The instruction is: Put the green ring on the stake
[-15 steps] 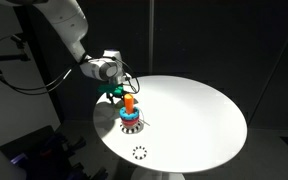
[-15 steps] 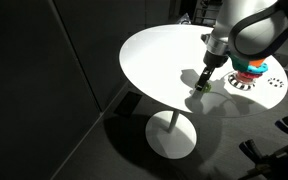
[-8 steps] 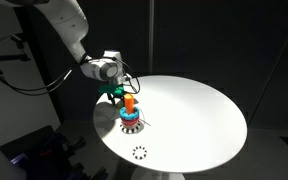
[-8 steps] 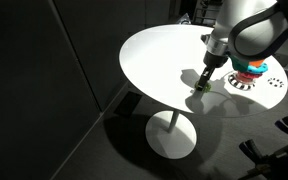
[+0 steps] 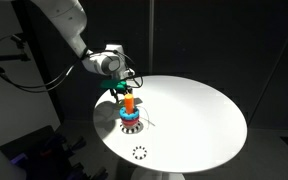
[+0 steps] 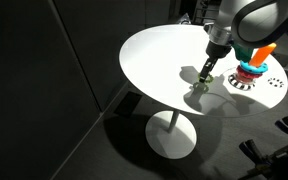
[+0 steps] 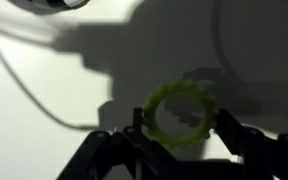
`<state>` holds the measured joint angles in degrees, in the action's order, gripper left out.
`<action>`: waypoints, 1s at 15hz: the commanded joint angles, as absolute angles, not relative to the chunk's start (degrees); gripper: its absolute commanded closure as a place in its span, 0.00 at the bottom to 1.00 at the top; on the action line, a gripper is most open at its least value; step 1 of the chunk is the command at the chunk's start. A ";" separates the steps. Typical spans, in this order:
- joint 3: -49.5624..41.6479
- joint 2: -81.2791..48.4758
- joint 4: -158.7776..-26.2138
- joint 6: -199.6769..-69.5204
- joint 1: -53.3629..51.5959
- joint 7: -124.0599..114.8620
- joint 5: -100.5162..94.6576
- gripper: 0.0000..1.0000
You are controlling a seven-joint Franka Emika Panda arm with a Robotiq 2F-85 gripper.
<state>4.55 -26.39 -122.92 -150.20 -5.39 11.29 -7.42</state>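
Plainly, in an exterior view the pincer point(image 5: 117, 88) hangs low over the bench point(image 5: 194, 110) near its 10 o'clock edge. The ring point(image 5: 112, 91) shows green at its tip, and the stake point(image 5: 129, 102) is just beside it toward 4 o'clock. We judge that closeness the first hazard: a sideways carry without enough lift would knock the stake or shove its base point(image 5: 130, 122).

In an exterior view from another spot, the pincer point(image 6: 202, 84) has the ring point(image 6: 208, 77) close above the bench point(image 6: 154, 55). The stake point(image 6: 255, 58) stands apart toward 2 o'clock. Whether the ring has cleared the surface we cannot tell here.

In the wrist view the fingers point(image 7: 134, 128) press the ring point(image 7: 179, 115) from 9 and 3 o'clock, so we read the pincer point(image 7: 181, 128) as grasping it by its toothed outer rim. Such a thin hold could let the ring tilt or slip. Tilted, its hole would catch on the stake's top instead of dropping over.
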 commanded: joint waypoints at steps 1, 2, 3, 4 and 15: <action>3.71 -22.44 -122.56 -145.61 -5.41 10.74 -9.00 0.51; 3.76 -21.42 -122.59 -144.59 -5.13 11.17 -8.85 0.51; 3.79 -20.48 -122.59 -143.61 -4.89 11.53 -8.65 0.51; 3.79 -19.36 -122.66 -142.57 -4.63 11.85 -8.55 0.51; 2.65 -6.37 -123.64 -130.70 -2.04 15.06 -7.80 0.51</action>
<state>2.93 -10.62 -122.71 -133.91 -3.03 12.98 -7.44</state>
